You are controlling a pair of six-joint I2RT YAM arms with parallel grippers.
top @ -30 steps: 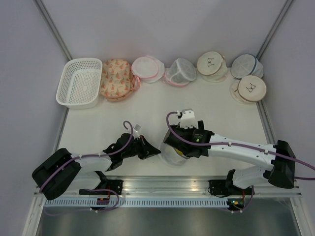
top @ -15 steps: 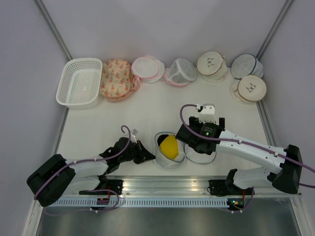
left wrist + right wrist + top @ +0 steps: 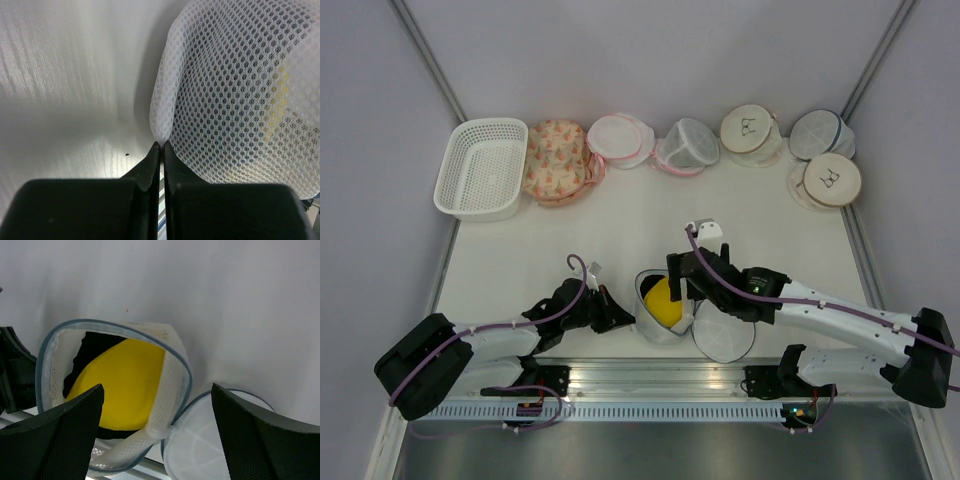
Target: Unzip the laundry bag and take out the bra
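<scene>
Swung back leftward since half a second ago, the right gripper (image 3: 155,389) hangs over the bag's mouth, jaws spread wide and empty. At the near edge of the white surface (image 3: 520,250), between the arms, the laundry bag (image 3: 655,328) stands unzipped. Its round lid (image 3: 724,338) lies flopped open on its right, touching it. A yellow bra (image 3: 663,300) sits inside. The left gripper (image 3: 161,145) has its jaws pressed together, pinching the bag's mesh wall.
</scene>
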